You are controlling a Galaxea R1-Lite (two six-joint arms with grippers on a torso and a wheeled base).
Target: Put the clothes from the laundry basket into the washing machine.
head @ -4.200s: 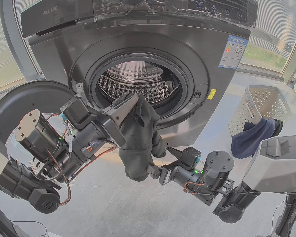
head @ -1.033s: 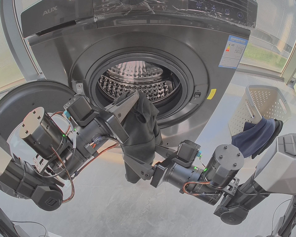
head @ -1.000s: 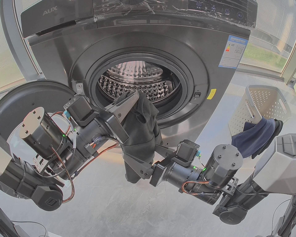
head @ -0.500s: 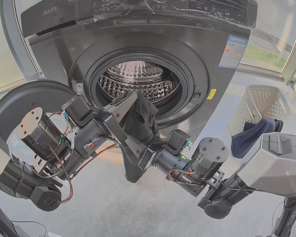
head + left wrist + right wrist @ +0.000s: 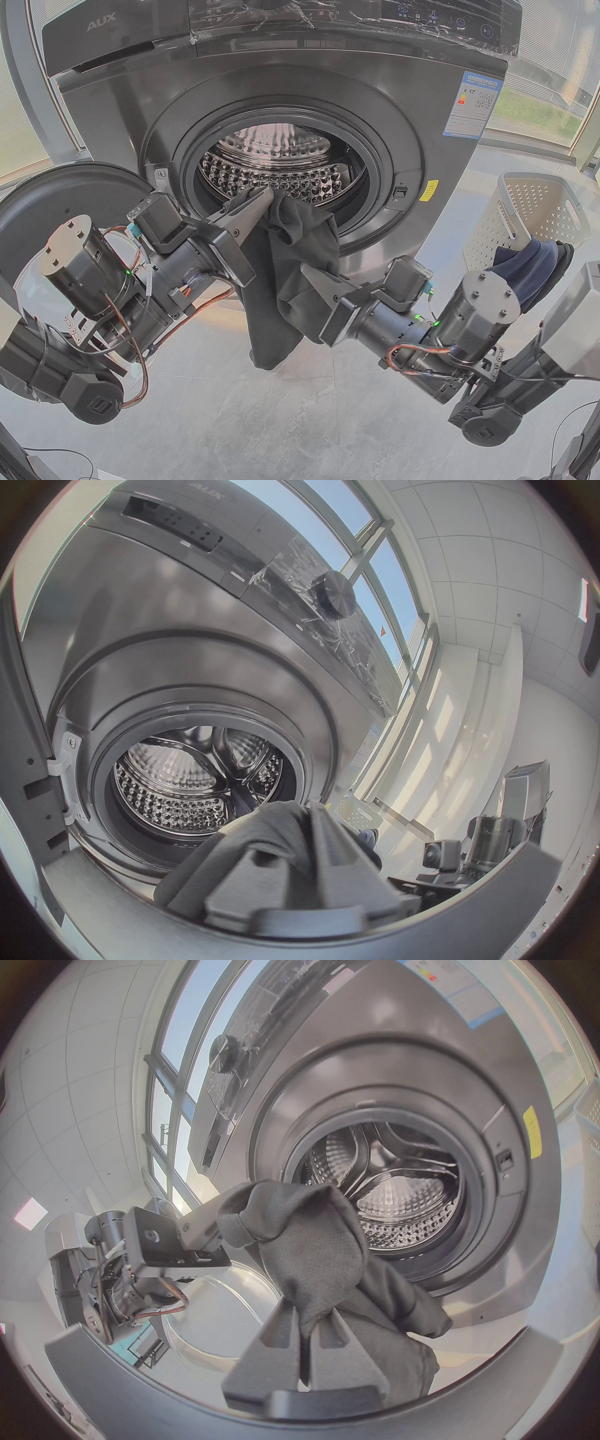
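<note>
Holding one dark grey soft cloth garment (image 5: 294, 250) between both arms, as I read it from the console.

Left gripper (image 5: 262, 197): closed on the garment's top fold, at the lower lip of the machine's mouth.

Right gripper (image 5: 310, 275): closed too, pinching a lower fold of the same cloth. In the right wrist view the fabric runs down into the narrow slot between its fingers (image 5: 275, 1350).

Garment: draped between the two holds, its upper bulge level with the port rim. Its tail hangs free below both grippers toward the pale tiled floor (image 5: 250, 425), not touching it as far as I can tell. None of it lies inside yet.

Behind it: the grey front-loading washing machine (image 5: 412, 131), with its round dark door (image 5: 69, 194) swung open on the robot's left and its perforated steel drum (image 5: 275, 165) showing no laundry.

To the right, well apart: a white perforated plastic laundry basket (image 5: 544, 206) with a navy blue cloth garment (image 5: 522, 275) slumped over its near rim.

Handling, in my judgement: light, limp and not fragile. It will sag and fold wherever unsupported, and the loose tail may catch on the door seal. I would keep hold near the bunched top and gather the hanging part so the whole piece clears the rim together.
</note>
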